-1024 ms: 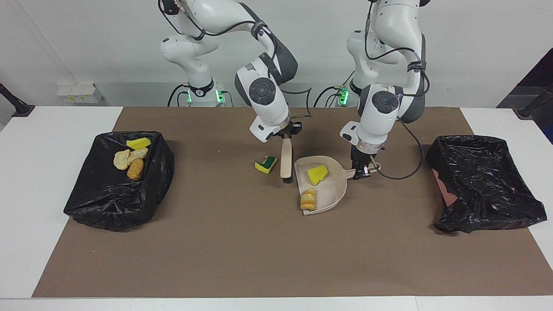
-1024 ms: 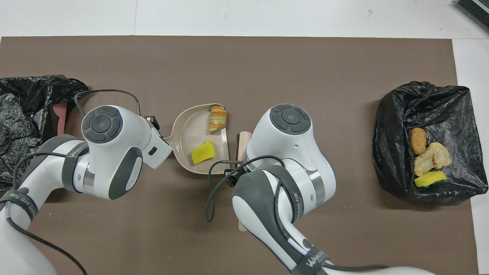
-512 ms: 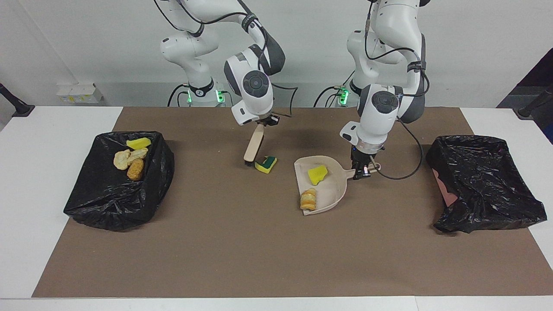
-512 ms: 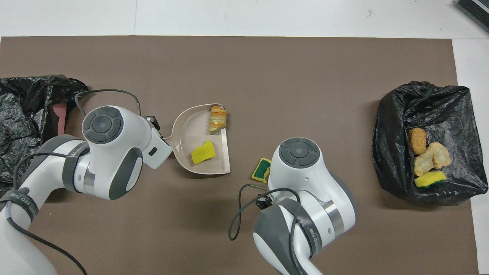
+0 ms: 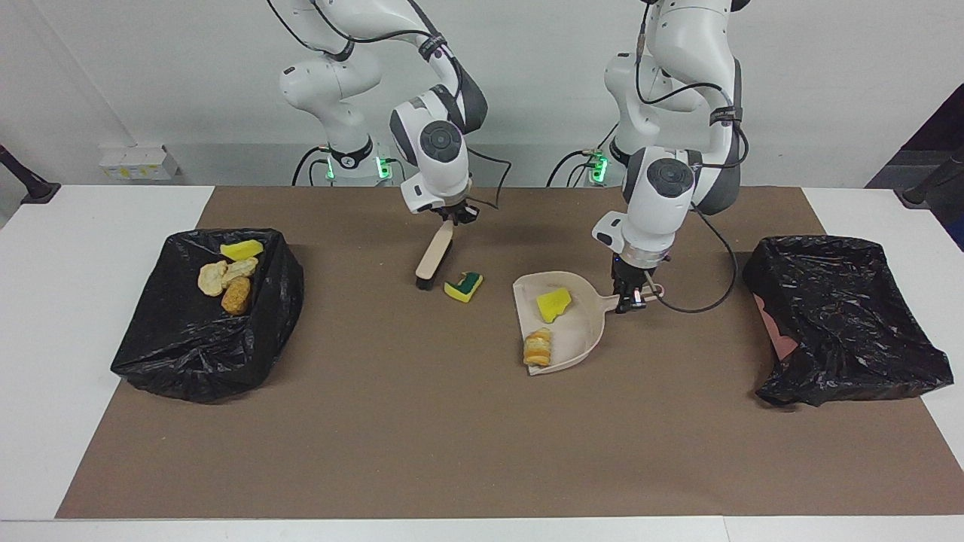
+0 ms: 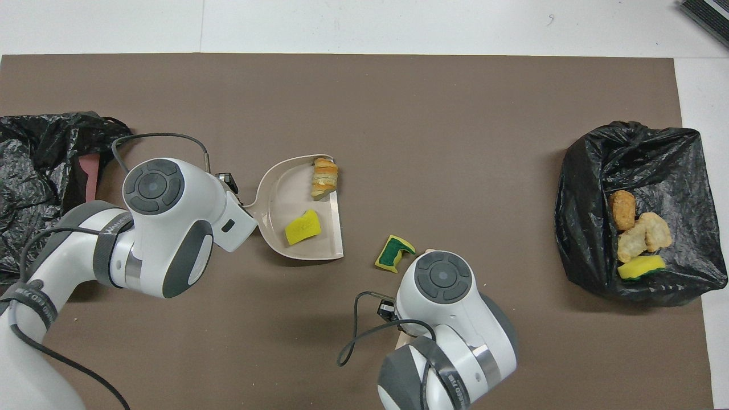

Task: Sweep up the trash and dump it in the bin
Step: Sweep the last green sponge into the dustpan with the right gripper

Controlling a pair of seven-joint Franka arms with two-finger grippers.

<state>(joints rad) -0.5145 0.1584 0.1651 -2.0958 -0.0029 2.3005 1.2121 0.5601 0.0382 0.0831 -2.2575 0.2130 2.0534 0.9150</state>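
Note:
My right gripper is shut on the handle of the beige brush. The brush slants down, and its black bristles sit low by the mat, beside a green-backed yellow sponge that lies between the brush and the dustpan. My left gripper is shut on the handle of the beige dustpan, which lies flat on the mat. In the pan are a yellow sponge chunk and a bread-like lump. The black-lined bin at the right arm's end holds several scraps.
A second black-lined bin stands at the left arm's end, with a pinkish patch showing on its side. A brown mat covers most of the white table.
My right gripper moved the brush away from the dustpan's mouth and carried it over the green-backed sponge to the sponge's other flank. The left gripper and dustpan stayed still.

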